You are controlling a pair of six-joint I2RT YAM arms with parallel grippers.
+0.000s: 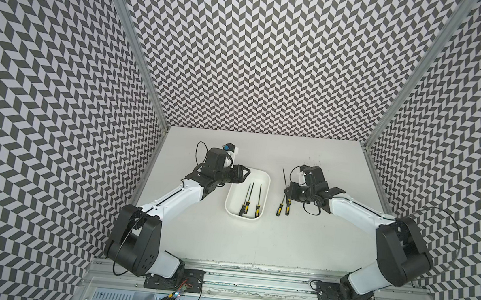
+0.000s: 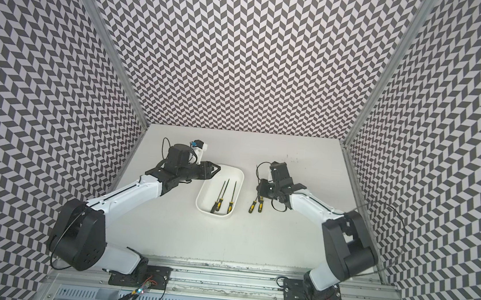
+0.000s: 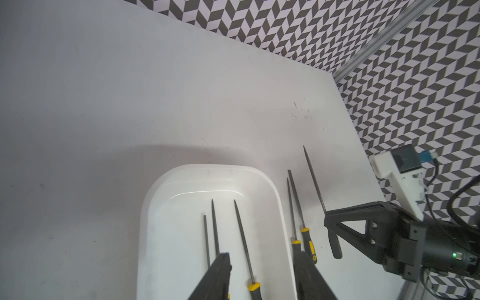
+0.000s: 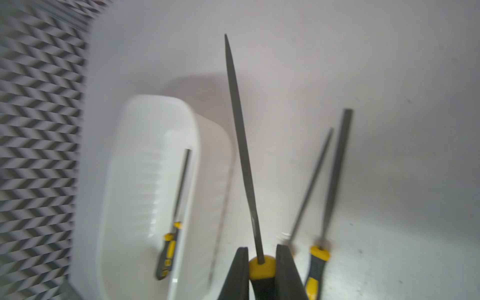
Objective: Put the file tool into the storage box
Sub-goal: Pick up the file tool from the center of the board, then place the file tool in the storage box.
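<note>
Three boxed files (image 1: 250, 198) in storage box (image 1: 266, 198); two loose files (image 1: 283, 209) on tabletop (image 1: 254, 242) just right. Right hand (image 4: 262, 250) clamped on held file (image 4: 239, 117) handle; left hand (image 3: 261, 255) spread, empty, at box's far-left corner.

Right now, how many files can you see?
6 files: three lie in the box, two on the table beside it, one file in the right end effector. None seems hidden.

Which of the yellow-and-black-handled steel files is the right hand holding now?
The lone raised file, its yellow-collared handle clamped in the right hand; two others lie on the white table, three more inside the white rectangular plastic storage box.
</note>
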